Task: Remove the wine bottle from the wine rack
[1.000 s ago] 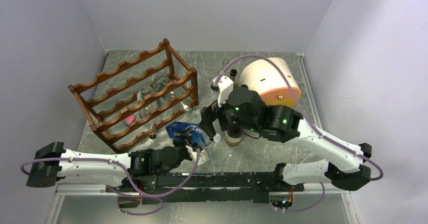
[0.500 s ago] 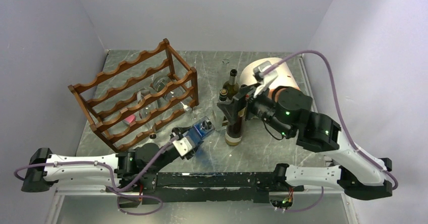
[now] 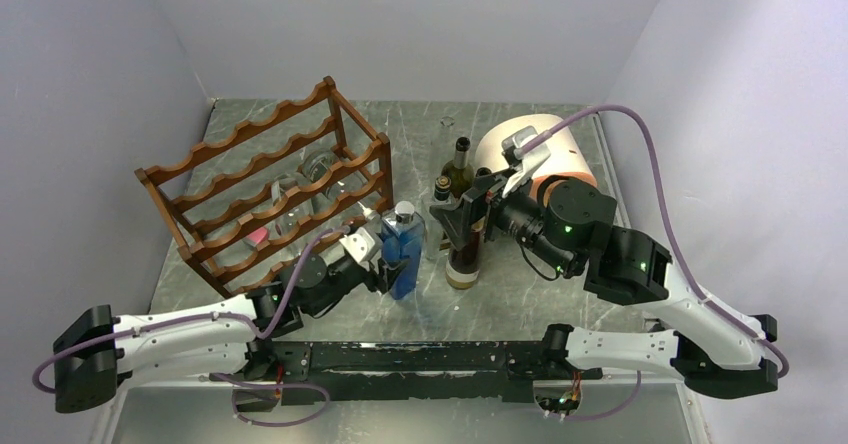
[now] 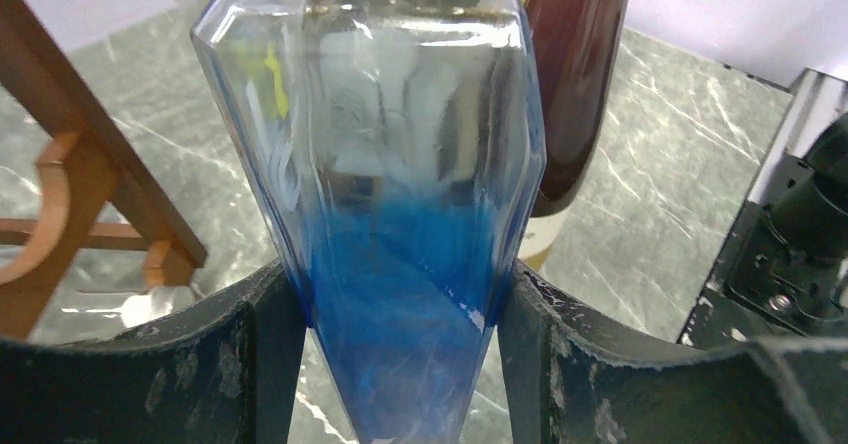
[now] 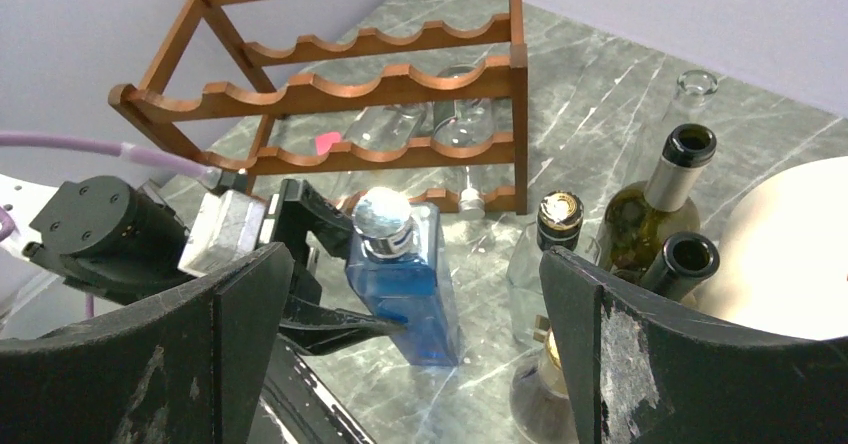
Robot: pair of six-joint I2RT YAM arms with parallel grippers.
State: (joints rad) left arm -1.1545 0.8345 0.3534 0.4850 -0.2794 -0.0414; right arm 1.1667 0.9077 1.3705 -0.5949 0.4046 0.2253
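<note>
The wine bottle [image 3: 403, 252] is a faceted clear flask with blue liquid and a silver cap. It is held upright with its base above the table, just off the near right corner of the reddish-brown wine rack [image 3: 268, 192]. My left gripper [image 3: 390, 270] is shut on its lower body; in the left wrist view both fingers [image 4: 262, 349] press the blue glass [image 4: 400, 264]. My right gripper [image 3: 462, 214] is open and empty, hovering above a group of standing bottles. In the right wrist view the flask [image 5: 405, 284] and the rack [image 5: 380, 94] show between its fingers.
A dark brown bottle [image 3: 462, 264], a green bottle [image 3: 459, 169] and a clear gold-capped bottle [image 3: 440, 214] stand right of the flask. A cream-and-orange drum box [image 3: 540, 154] is behind them. Clear bottles [image 3: 310, 179] lie in the rack. A tall clear bottle stands at the back.
My left gripper has swung the blue flask from being held tilted to upright, farther back. My right gripper has lifted away from the blue flask and drawn back right.
</note>
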